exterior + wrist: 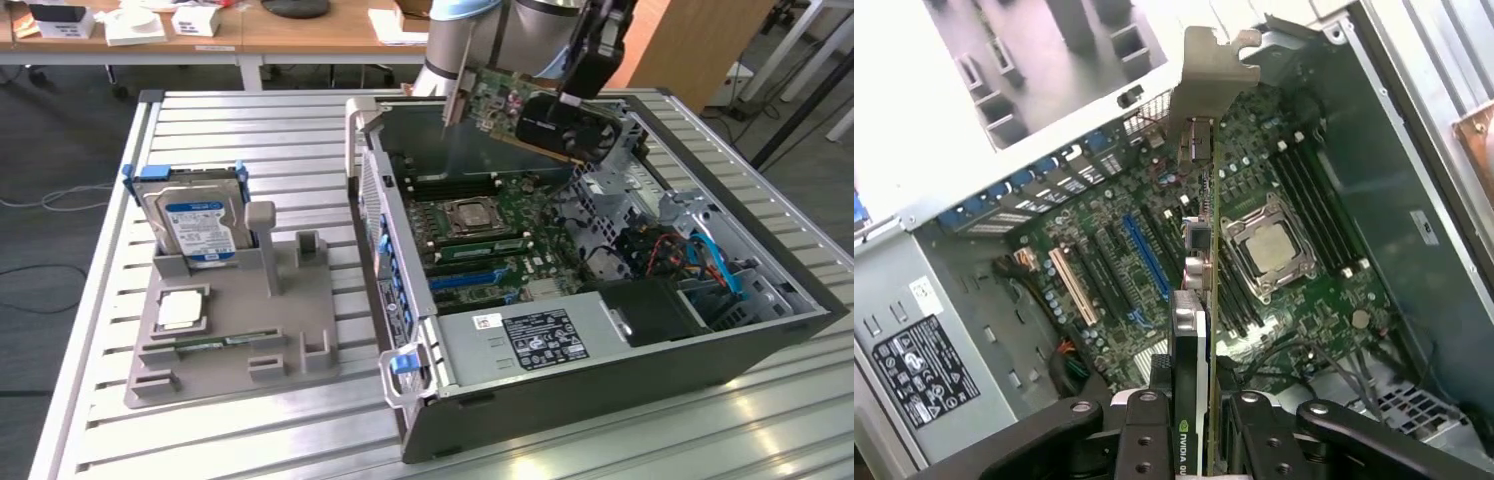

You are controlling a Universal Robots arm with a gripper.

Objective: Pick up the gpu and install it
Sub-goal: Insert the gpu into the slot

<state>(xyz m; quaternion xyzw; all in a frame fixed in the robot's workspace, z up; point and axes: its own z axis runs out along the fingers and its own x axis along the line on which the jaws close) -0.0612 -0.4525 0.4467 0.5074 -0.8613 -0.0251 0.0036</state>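
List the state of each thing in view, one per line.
computer case, on its side, open.
gpu, held tilted above the computer case, not seated in a slot.
pincer, shut on the gpu.
hard drive, upright in the grey holder.

Wooden desks (320,35) (grey floor (54,120)) behind

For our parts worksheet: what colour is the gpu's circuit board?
Green, carrying a black cooler; the gpu shows best in the exterior view.
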